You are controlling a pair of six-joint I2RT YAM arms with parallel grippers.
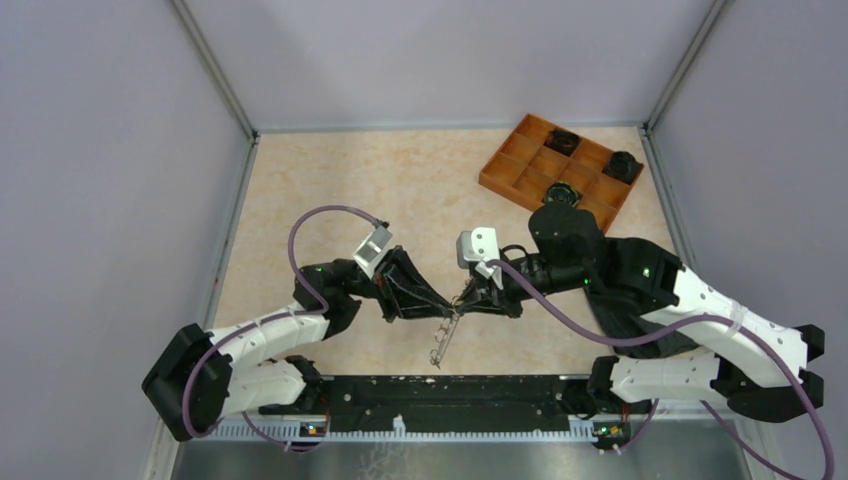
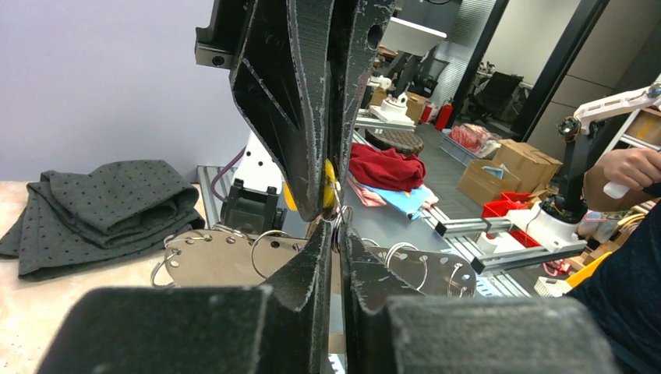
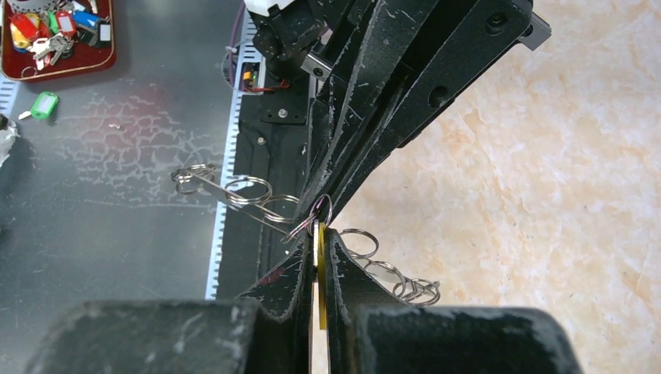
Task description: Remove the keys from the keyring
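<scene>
centre of top view, tips meeting | left gripper [image 2: 334,234] clenched on keyring [image 2: 210,255] | right gripper [image 3: 320,234] pinching keys [image 3: 320,269], yellow tag

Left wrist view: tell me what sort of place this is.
Probably a robotics lab or workshop: cardboard boxes on the floor, another robot arm at the right, and an office chair further back.

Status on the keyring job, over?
Left gripper shut on flat grey metal keyring. Right gripper shut on small yellow tag, not yet off. Orange compartment tray well away.
</scene>
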